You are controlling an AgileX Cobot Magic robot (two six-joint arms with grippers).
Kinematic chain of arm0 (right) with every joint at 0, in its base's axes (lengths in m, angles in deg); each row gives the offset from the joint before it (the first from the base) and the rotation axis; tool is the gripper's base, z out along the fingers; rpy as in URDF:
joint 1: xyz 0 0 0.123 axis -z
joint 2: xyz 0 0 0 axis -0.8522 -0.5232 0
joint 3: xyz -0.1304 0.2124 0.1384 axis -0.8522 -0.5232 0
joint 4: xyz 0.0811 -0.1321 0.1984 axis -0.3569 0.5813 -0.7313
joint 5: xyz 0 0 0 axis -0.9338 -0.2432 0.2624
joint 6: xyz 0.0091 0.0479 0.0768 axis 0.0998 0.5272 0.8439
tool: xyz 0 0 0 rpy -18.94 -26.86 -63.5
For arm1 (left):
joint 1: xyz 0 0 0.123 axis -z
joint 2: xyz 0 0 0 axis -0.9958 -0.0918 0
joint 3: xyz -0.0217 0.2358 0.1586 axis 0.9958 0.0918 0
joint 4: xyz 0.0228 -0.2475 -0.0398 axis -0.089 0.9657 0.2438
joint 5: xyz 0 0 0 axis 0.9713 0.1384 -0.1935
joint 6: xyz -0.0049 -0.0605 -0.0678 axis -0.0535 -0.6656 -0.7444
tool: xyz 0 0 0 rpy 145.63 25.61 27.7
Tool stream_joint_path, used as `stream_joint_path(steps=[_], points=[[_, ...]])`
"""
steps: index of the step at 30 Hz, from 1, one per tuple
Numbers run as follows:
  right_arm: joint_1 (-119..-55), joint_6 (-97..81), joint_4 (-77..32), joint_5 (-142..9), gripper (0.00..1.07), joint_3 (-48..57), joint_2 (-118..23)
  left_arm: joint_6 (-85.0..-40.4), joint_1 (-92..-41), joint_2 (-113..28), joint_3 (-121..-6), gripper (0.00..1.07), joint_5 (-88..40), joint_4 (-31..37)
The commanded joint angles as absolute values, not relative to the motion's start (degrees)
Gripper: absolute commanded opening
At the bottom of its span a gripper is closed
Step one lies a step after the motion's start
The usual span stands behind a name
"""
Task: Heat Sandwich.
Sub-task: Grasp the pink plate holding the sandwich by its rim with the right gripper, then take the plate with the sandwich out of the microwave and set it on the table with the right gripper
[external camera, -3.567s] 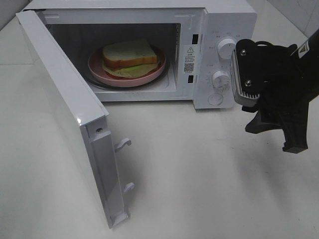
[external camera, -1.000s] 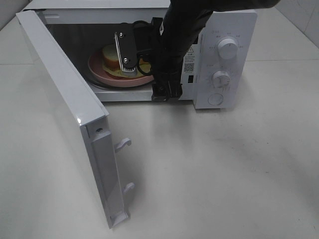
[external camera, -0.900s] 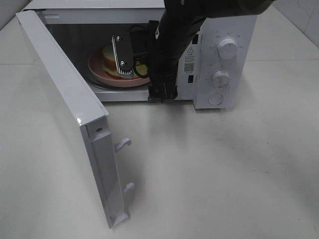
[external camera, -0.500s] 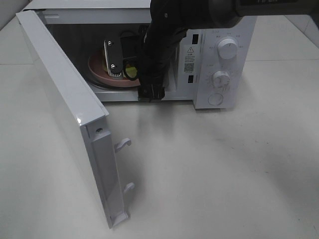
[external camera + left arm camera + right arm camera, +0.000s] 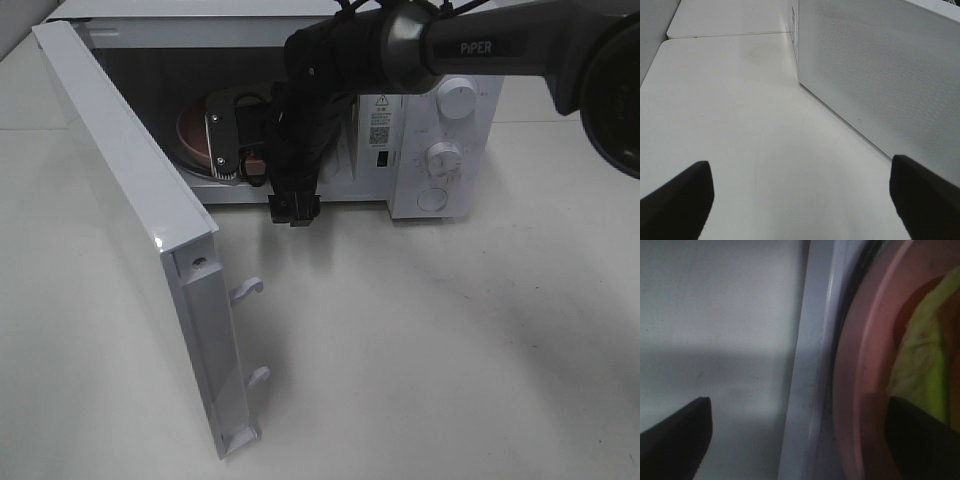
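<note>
In the right wrist view the sandwich [image 5: 927, 357] shows only as a strip of light green filling on the pink plate [image 5: 865, 390]. From the exterior high view the sandwich is partly hidden behind my right arm, and the plate's left rim [image 5: 192, 128] shows inside the open microwave [image 5: 470, 60]. My right gripper [image 5: 258, 190] [image 5: 797, 440] stands open at the microwave's front sill. One finger is over the plate's front rim, the other is outside over the table, and nothing is held. My left gripper [image 5: 800, 200] is open and empty beside the microwave door's outer face [image 5: 880, 75].
The microwave door [image 5: 130, 190] is swung wide open toward the front left, with its latch hooks [image 5: 247, 290] sticking out. Two control knobs [image 5: 455, 97] sit on the right panel. The white table [image 5: 450, 350] spreads in front and to the right.
My right gripper has slid left and toward the front of the microwave opening. It went from over the sandwich to the plate's front rim. The arm now covers part of the sandwich.
</note>
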State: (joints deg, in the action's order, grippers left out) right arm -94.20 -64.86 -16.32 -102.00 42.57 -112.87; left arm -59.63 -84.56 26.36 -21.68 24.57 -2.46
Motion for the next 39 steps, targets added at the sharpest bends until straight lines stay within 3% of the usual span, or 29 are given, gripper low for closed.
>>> stream_joint_path(steps=[1, 6, 8, 9, 10, 12, 13, 14, 16, 17, 39], points=[[-93.7, -64.7, -15.6, -101.6, 0.88, 43.0, -113.6, -59.9, -84.7, 27.6, -21.4, 0.89, 24.4, -2.3], [-93.7, -64.6, -15.5, -102.1, 0.86, 45.1, -114.8, -59.9, -84.7, 27.6, -21.4, 0.89, 24.4, -2.3], [-93.7, -64.1, -15.5, -102.2, 0.8, 46.0, -115.5, -59.9, -84.7, 27.6, -21.4, 0.89, 24.4, -2.3], [-93.7, -62.9, -15.7, -102.2, 0.68, 46.2, -115.8, -59.9, -84.7, 27.6, -21.4, 0.89, 24.4, -2.3], [-93.7, -62.9, -15.7, -102.2, 0.68, 46.2, -115.8, -59.9, -84.7, 27.6, -21.4, 0.89, 24.4, -2.3], [-93.7, -62.2, -15.7, -102.5, 0.51, 46.1, -116.0, -59.9, -84.7, 27.6, -21.4, 0.89, 24.4, -2.3], [-93.7, -62.0, -15.7, -103.3, 0.3, 46.1, -116.1, -59.9, -84.7, 27.6, -21.4, 0.89, 24.4, -2.3], [-93.7, -62.0, -15.7, -103.3, 0.3, 46.1, -116.1, -59.9, -84.7, 27.6, -21.4, 0.89, 24.4, -2.3], [-93.7, -62.0, -15.7, -103.8, 0.05, 46.1, -116.1, -59.9, -84.7, 27.6, -21.4, 0.89, 24.4, -2.3], [-93.7, -61.8, -15.7, -104.0, 0.0, 46.1, -116.1, -59.9, -84.7, 27.6, -21.4, 0.89, 24.4, -2.3], [-93.7, -66.1, -15.9, -108.5, 0.0, 46.1, -114.8, -59.9, -84.7, 27.6, -21.4, 0.89, 24.4, -2.3]])
